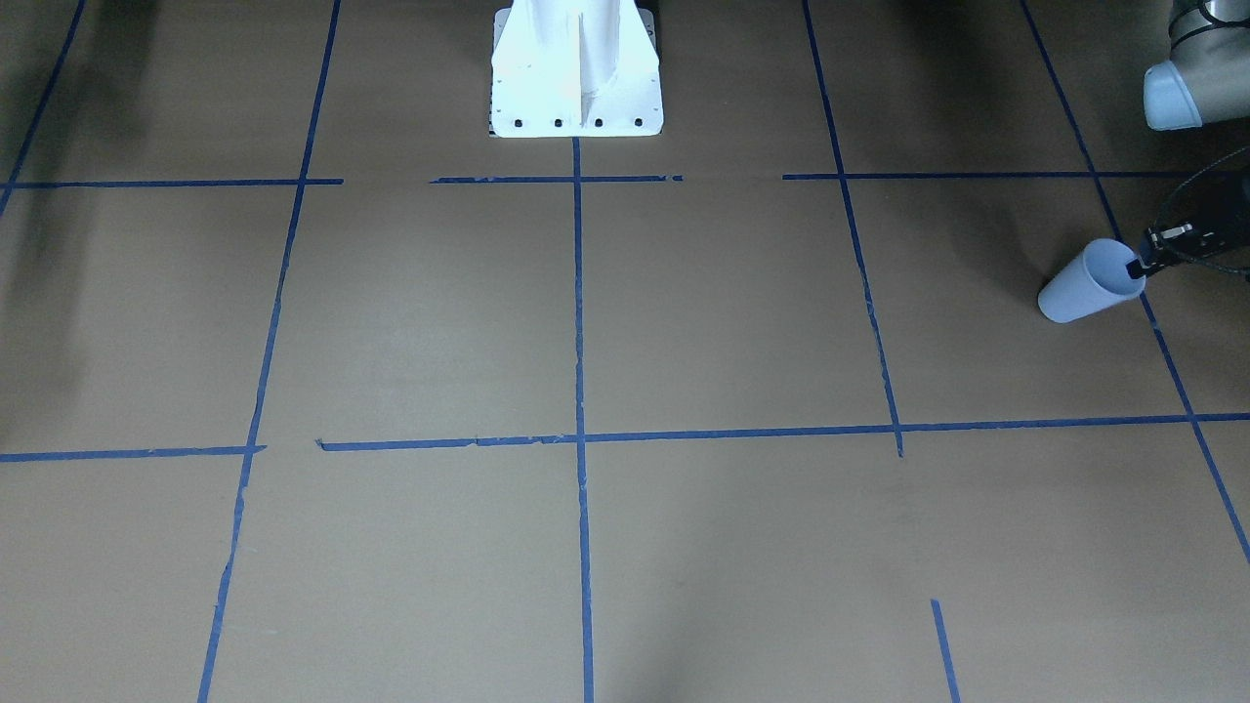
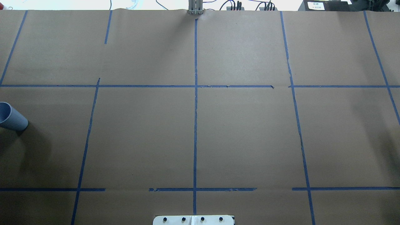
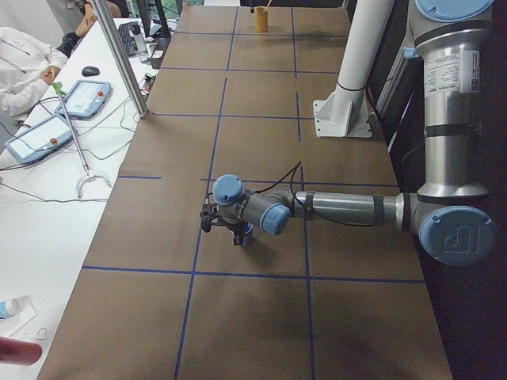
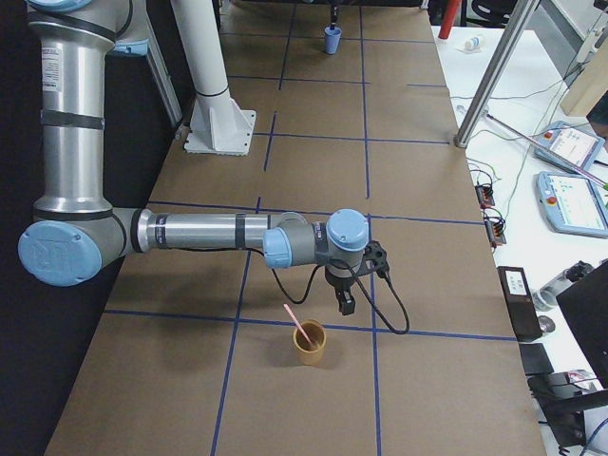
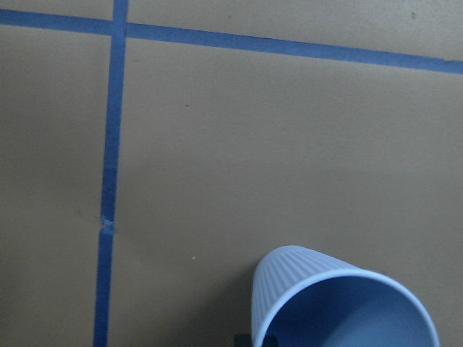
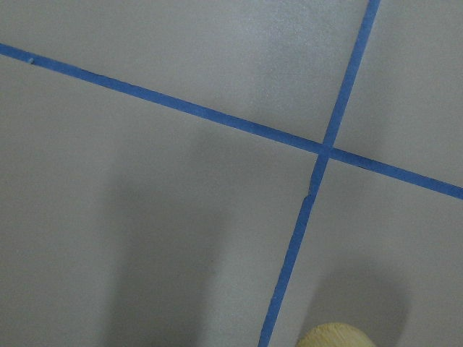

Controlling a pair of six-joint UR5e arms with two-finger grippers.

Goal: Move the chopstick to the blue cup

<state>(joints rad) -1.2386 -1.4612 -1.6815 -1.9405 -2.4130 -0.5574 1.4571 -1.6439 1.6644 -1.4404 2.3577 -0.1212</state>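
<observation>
The blue cup (image 1: pixel 1086 285) is tilted near the table's end on my left side; it also shows in the overhead view (image 2: pixel 12 117) and the left wrist view (image 5: pixel 336 303). My left gripper (image 1: pixel 1139 266) is shut on the cup's rim, with one dark finger (image 5: pixel 253 340) on its outer wall. The pale pink chopstick (image 4: pixel 297 321) leans in a tan cup (image 4: pixel 309 343) at the table's other end. My right gripper (image 4: pixel 342 302) hangs just beside and above the tan cup; I cannot tell if it is open. The tan cup's outer wall shows in the right wrist view.
The white robot base (image 1: pixel 576 68) stands mid-table at the robot's edge. Blue tape lines grid the brown paper table top. A metal post (image 4: pixel 494 76) stands at the operators' edge, where people sit with tablets (image 3: pixel 83 95).
</observation>
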